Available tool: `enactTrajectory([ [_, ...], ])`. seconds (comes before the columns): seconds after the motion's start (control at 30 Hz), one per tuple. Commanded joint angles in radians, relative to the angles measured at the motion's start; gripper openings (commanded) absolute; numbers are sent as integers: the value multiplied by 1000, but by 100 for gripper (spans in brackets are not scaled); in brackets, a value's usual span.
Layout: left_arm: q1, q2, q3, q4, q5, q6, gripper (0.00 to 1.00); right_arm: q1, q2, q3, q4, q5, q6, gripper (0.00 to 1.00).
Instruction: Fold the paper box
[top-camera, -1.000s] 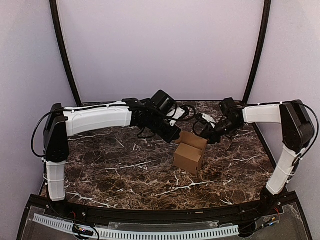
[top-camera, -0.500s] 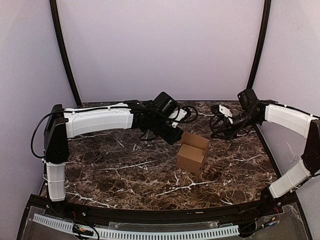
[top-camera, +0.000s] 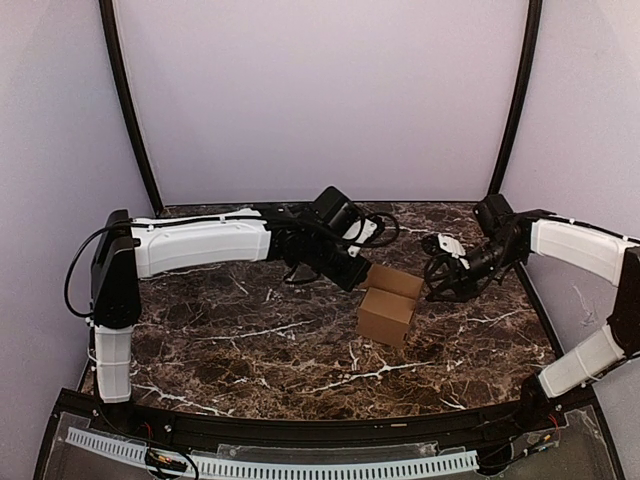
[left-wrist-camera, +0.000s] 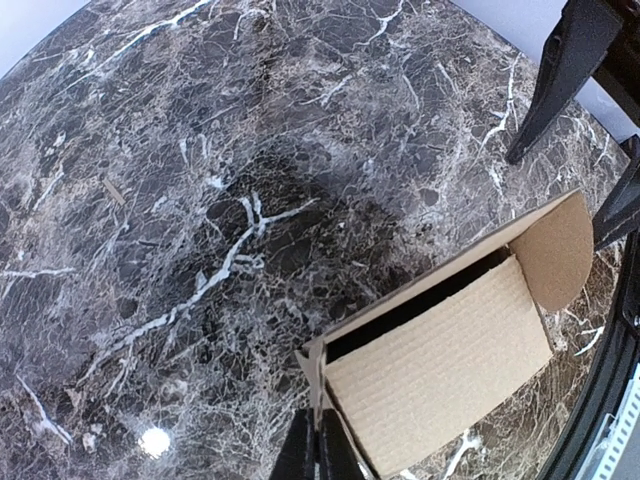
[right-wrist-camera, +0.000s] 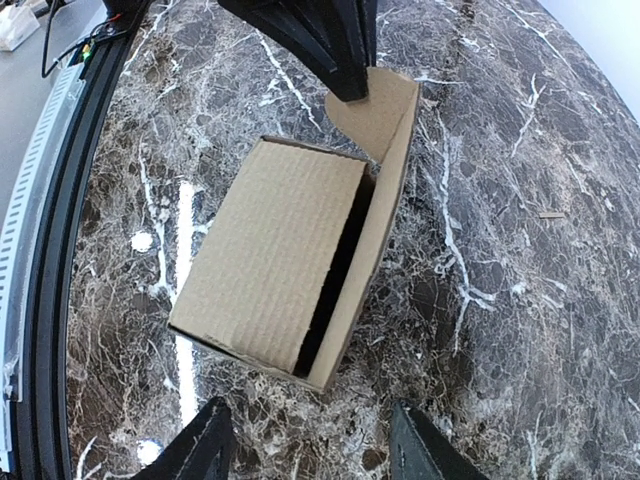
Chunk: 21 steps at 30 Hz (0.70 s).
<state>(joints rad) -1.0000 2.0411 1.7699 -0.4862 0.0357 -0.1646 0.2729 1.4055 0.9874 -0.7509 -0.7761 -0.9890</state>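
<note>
The setup sits on a glossy dark brown marble-look bench with white veins running all over it, boxed in on three sides by plain pale lilac walls. Two thin black poles curve up from the back corners, and a black rail with a white slotted strip runs along the near edge. Lighting is soft and even, with a small bright glint on the polished top.

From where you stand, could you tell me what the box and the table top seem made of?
The box: brown corrugated cardboard, matte; faint ribbing shows on panels. The table top: dark polished stone with white veins, probably marble, glossy glare spots; possibly a print.
</note>
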Motion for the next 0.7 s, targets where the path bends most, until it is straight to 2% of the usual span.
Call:
enactTrajectory([
  [0.0,-18,30,39,1,-4,-33,1,12,-49,-42,47,23,37,51],
  [0.37,-22,68,119,-23,26,-69,1,17,-64,-57,107,46,113,43],
  [0.67,-46,93,117,-10,34,-104,1,18,-113,-96,93,58,97,43],
])
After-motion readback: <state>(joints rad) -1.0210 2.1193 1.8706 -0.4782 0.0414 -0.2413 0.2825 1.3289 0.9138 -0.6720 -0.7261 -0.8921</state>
